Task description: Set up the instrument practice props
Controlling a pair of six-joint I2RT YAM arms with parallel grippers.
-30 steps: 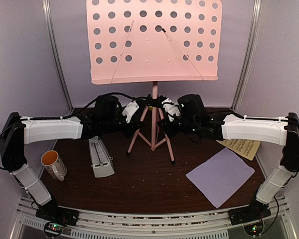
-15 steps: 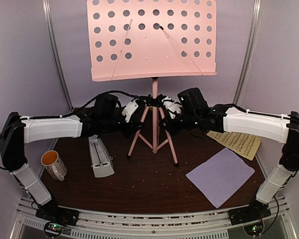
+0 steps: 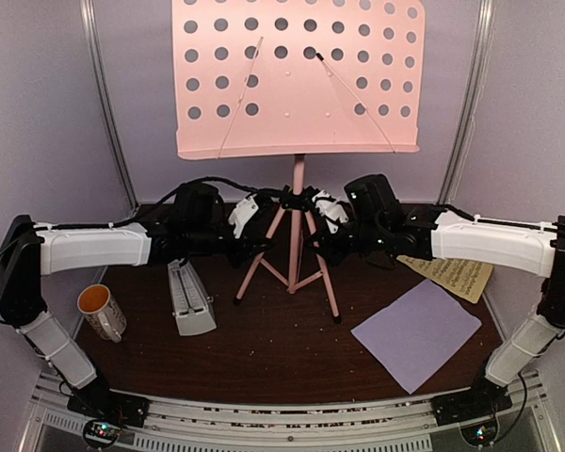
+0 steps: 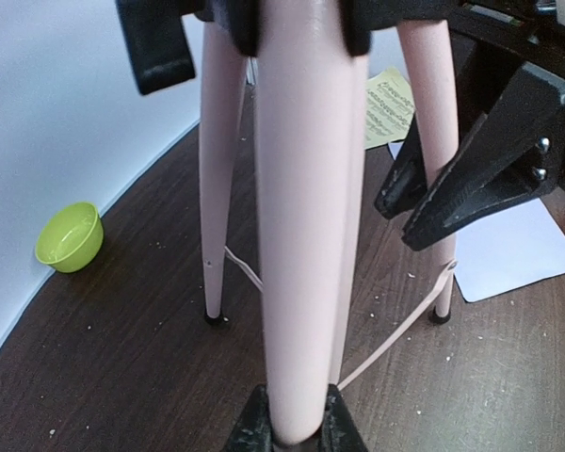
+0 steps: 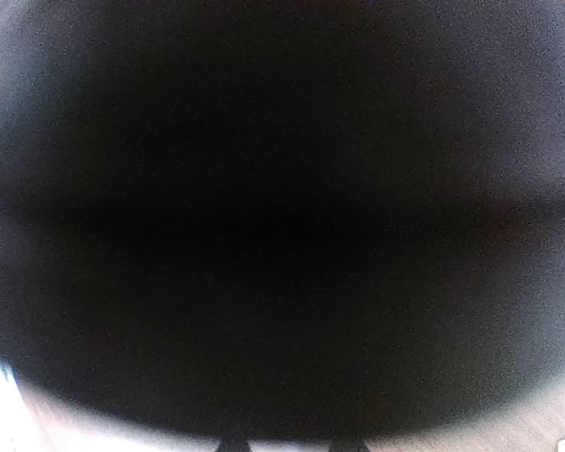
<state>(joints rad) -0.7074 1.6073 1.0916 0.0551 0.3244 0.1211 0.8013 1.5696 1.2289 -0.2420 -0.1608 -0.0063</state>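
The pink music stand [image 3: 297, 75] stands upright mid-table on its tripod legs, its perforated desk high at the back. My left gripper [image 3: 268, 215] is shut on one pink tube of the stand [image 4: 306, 235], seen close in the left wrist view between my fingertips [image 4: 297, 428]. My right gripper [image 3: 318, 215] is at the stand's black hub from the right; its wrist view is blacked out by something close. The grey metronome [image 3: 190, 299] stands at the left. The lavender page [image 3: 416, 331] and the pale-yellow page [image 3: 460, 273] lie flat at the right.
A white mug [image 3: 101, 311] with orange inside sits at the front left. A lime-green bowl [image 4: 69, 237] sits by the back wall. The right gripper's black fingers [image 4: 480, 151] are close beside the stand's right leg. Crumbs are scattered on the brown tabletop.
The stand has shifted a little to the right and sits slightly lower in view, both grippers moving with it. The right arm's forearm has shifted slightly to the right.
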